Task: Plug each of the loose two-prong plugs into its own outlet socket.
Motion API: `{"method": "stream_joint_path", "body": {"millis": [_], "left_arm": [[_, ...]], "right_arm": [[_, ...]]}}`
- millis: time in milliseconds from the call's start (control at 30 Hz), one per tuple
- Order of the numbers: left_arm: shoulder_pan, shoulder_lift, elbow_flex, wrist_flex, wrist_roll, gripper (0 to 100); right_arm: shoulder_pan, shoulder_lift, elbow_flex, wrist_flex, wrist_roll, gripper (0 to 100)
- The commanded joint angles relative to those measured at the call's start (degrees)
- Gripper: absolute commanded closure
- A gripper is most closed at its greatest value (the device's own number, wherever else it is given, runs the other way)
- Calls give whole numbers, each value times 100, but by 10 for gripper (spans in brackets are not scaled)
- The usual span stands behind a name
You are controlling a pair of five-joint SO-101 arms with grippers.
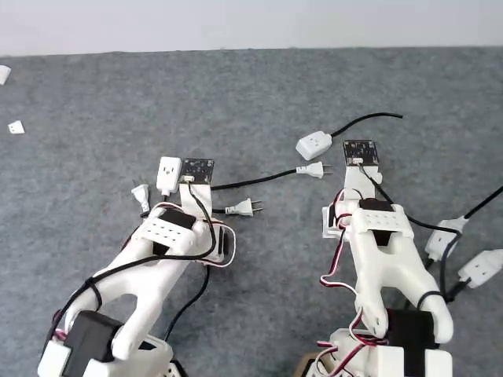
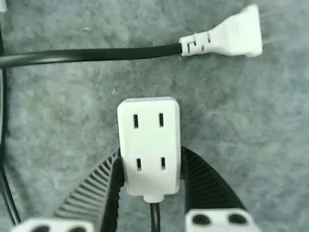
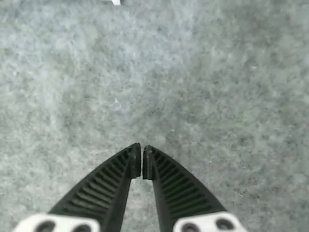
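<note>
pinching outlet socket by its cord end in left jaws, left of counter centre | facing loose plug just past socket's free end, lying crosswise, prongs aiming sideways | holding right jaws pressed together, empty

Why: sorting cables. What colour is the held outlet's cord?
Black cord; left wrist view shows best.

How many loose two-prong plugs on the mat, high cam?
3. One plug beside the outlet socket left of the left pincer; one right of that pincer; one by the centre socket. White pieces at right edge: cannot tell.
</note>
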Motion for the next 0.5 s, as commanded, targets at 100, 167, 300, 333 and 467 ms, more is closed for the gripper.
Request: {"method": "stream_joint_path", "body": {"millis": [100,167,300,333,467], "left_arm": [[26,35,-268,-79,-193,954],[-35,44,-233,-123,-202,908],[-9,-9,-171,-79,-202,821],[-35,-9,-180,-79,-202,808],[-176,-35,-400,193,-229,794]], "right_arm": [[22,-13,-299,-31,70,987],[22,-13,-299,-31,70,987],[22,-13,-299,-31,79,987],[22,-13,-299,-31,79,987],[22,-13,-299,-31,79,987]]}}
